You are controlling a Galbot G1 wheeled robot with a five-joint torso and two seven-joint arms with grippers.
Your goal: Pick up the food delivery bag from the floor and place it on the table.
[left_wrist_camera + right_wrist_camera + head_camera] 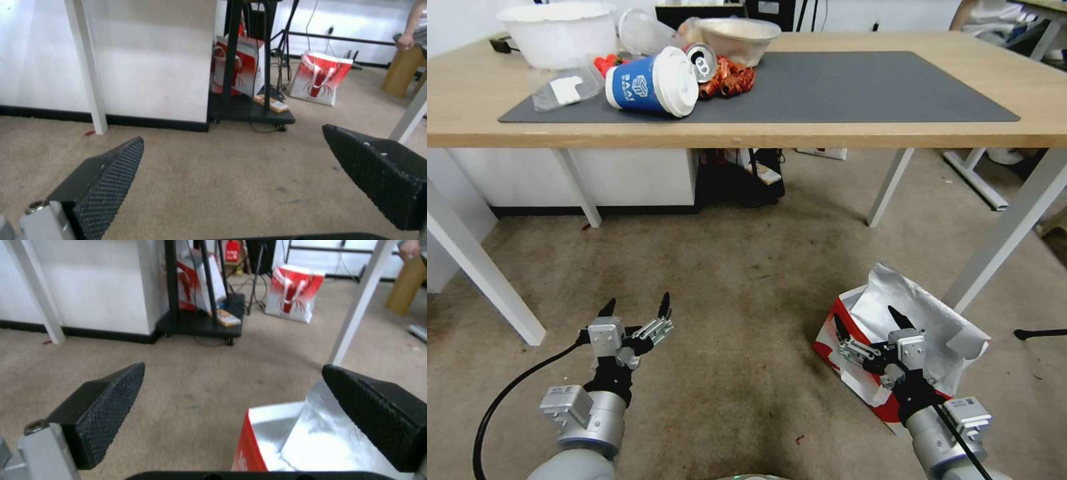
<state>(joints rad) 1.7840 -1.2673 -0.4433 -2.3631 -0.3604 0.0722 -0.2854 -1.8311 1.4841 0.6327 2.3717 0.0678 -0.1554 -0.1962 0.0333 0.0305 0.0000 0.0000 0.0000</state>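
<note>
We note the right gripper (870,322) above the food delivery bag (940,320) on the floor (747,280), jaws spread wide, holding nothing. Left gripper (635,305) likewise wide open over bare carpet. The arm hides the bag's near side.

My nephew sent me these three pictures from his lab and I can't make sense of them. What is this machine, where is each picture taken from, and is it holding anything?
It is a wheeled robot with two arms. The big picture comes from a camera on its head, looking down; the other two come from cameras on its wrists, looking out between the black fingers. The left end effector hangs open above the floor. The right end effector is open above the food delivery bag, which lies on the floor. Nothing is held. On the table lie a tipped blue cup, a can and bowls.
</note>
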